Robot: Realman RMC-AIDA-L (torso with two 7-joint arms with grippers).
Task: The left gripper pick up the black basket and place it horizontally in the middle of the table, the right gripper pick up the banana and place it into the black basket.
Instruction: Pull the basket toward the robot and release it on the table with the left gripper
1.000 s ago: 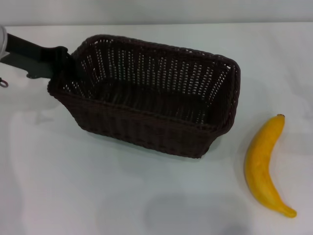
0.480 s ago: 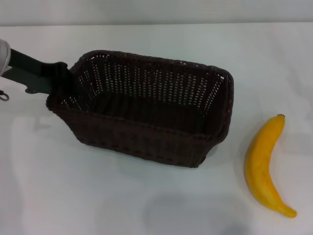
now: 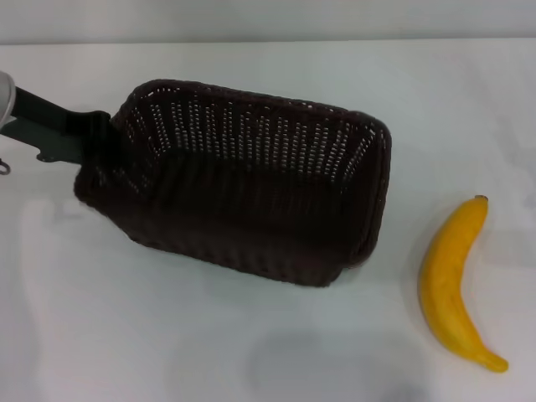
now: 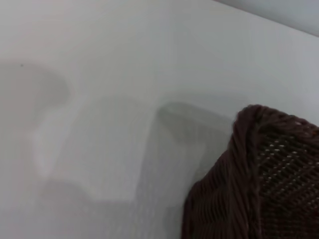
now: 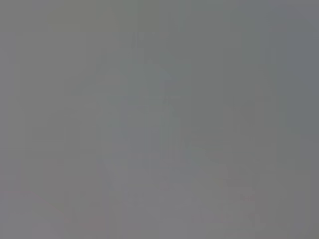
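Note:
The black basket (image 3: 243, 197) is in the middle of the head view, tilted, its left end lifted off the white table (image 3: 126, 335). My left gripper (image 3: 105, 134) comes in from the left edge as a thin black bar and is shut on the rim of the basket's left end. A corner of the basket (image 4: 254, 174) also shows in the left wrist view, over the table (image 4: 99, 74). The yellow banana (image 3: 452, 285) lies on the table to the right of the basket, apart from it, stem tip pointing away from me. My right gripper is out of view.
The table's far edge (image 3: 268, 40) runs along the top of the head view. The right wrist view shows only a plain grey blur.
The basket has shifted a little to the left and tipped further, its opening turning more toward me. The left gripper still holds its left rim. The banana has not moved.

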